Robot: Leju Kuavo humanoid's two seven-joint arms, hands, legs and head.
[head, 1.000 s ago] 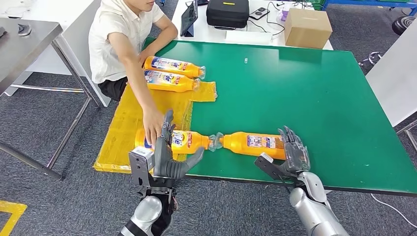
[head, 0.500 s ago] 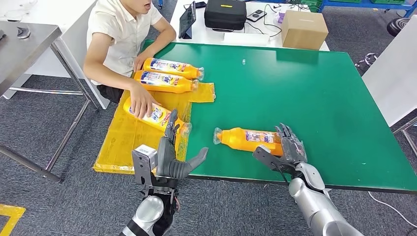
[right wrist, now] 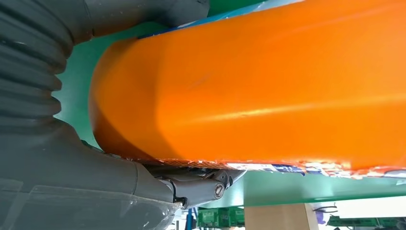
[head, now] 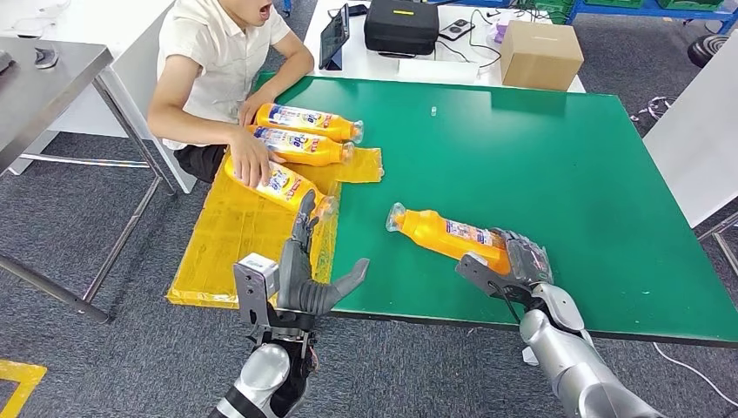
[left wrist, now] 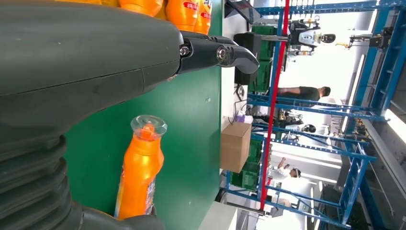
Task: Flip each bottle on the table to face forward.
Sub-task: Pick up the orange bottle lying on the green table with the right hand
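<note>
Right hand [head: 520,266]: closed round the base end of an orange bottle [head: 448,235]; thumb on the near side, fingers wrapped over the far side; the right wrist view shows the bottle's [right wrist: 249,81] orange body filling the grasp.
Held bottle: lies on the green worktop [head: 557,165], neck and clear cap pointing away from the right hand toward the left hand's side, angled slightly to the far edge; label partly up.
Left hand [head: 305,270]: holds nothing, fingers straight and spread from the thumb, raised over the near worktop edge; well apart from the held bottle.
Just past the left hand: a tilted bottle [head: 280,185] on yellow sheeting [head: 226,235], a person's hand [head: 250,163] resting on it.
Farther out from the left hand: two more bottles [head: 305,132] lying side by side beside the person [head: 218,61].
Far beyond: cardboard box [head: 541,54], black case [head: 402,24].
</note>
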